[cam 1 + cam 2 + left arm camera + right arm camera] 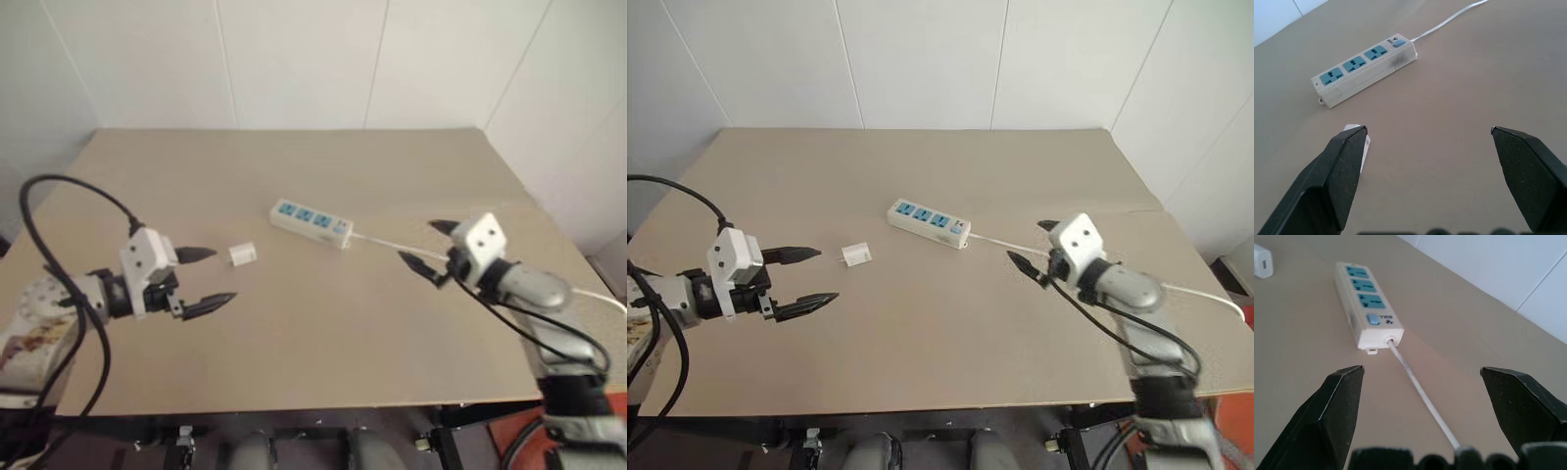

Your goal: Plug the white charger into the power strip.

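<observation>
— What's on the flat tan tabletop (323, 343)?

— A long white power strip (312, 222) with three blue-faced sockets lies near the middle, set at a slant. A small blue switch (1373, 319) sits at the end nearest the right arm, and a thin white cord (392, 242) runs out of that same end toward the table's right edge.

— And the charger?

— The small white boxy charger (242, 255) rests on the tabletop by itself, just off the strip's left end and a little nearer the robot. It is apart from the strip, not plugged into any socket.

— Where are the arms?

— The left gripper (203, 278) hangs above the table to the left of the charger, its two black fingers spread wide with nothing between them. In its wrist view, one finger (1339, 166) partly covers the charger, with the strip lying beyond. The charger is near but not inside the jaws.

— The right one?

— The right gripper (429, 248) is to the right of the strip's switch end, above the cord, pointing toward the strip. Its black fingers stand wide apart too, empty. In its wrist view the cord runs between the two fingers; I can't tell whether it touches them.
</observation>
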Action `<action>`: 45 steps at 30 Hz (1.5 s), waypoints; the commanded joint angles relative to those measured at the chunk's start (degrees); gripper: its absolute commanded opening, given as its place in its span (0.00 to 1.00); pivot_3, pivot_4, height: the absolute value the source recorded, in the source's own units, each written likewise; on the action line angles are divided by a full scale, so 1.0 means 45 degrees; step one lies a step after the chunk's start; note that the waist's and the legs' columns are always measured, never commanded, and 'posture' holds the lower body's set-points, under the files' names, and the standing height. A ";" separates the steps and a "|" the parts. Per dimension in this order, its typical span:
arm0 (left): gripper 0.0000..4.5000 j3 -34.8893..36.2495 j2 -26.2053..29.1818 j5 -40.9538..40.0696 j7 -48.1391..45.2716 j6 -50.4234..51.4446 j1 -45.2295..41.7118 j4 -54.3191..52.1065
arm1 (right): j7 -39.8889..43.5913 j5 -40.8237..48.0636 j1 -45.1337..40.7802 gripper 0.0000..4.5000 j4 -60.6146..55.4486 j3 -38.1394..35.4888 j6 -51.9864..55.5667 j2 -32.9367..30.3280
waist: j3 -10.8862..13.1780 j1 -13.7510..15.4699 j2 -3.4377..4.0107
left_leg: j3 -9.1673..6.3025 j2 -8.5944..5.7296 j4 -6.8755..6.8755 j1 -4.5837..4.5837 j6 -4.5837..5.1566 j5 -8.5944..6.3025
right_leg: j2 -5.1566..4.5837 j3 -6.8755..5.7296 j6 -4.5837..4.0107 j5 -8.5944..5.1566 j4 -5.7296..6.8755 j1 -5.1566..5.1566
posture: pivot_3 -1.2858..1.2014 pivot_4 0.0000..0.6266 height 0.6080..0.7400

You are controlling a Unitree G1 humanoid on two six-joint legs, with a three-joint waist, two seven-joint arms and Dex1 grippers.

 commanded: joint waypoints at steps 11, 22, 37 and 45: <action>0.98 -0.1790 -0.1730 0.0204 0.0831 -0.0132 -0.2598 0.0317 | -0.0181 -0.1588 -0.5532 1.00 0.8677 0.1472 -0.2145 0.1859 | 0.0002 -0.0006 0.0003 | 0.0002 0.0002 -0.0004 -0.0022 0.0000 0.0000 | -0.0002 -0.0008 -0.0005 0.0002 -0.0025 -0.0004 | 0.52 0.24 1.00; 0.98 -0.2329 -0.2092 0.0465 0.0904 -0.0182 -0.2740 0.0477 | -0.0806 -0.2844 -0.8193 1.00 1.3950 0.2096 -0.3008 0.2841 | 0.0003 -0.0376 0.0006 | 0.0000 0.0005 -0.0016 -0.0013 0.0000 0.0000 | -0.0004 -0.0006 -0.0006 0.0002 -0.0013 -0.0008 | 0.52 0.24 1.00; 0.99 -0.1856 -0.1779 0.0318 0.1266 0.0191 -0.2012 -0.0401 | 0.0550 -0.3180 -0.9034 0.49 1.5685 0.1900 -0.1794 0.3449 | 0.0005 -0.0371 0.0009 | -0.0001 0.0004 -0.0018 -0.0006 0.0000 0.0000 | -0.0008 -0.0007 -0.0006 0.0002 0.0003 -0.0007 | 0.52 0.24 1.00; 0.99 -0.1610 -0.1731 0.0297 0.1537 0.0260 -0.1948 -0.0642 | 0.2070 -0.3174 -0.8946 0.00 1.5592 0.1949 -0.1572 0.3380 | 0.0005 -0.0409 0.0010 | -0.0001 0.0006 -0.0019 0.0006 -0.0001 0.0000 | -0.0006 -0.0007 -0.0006 0.0002 0.0009 -0.0003 | 0.52 0.24 1.00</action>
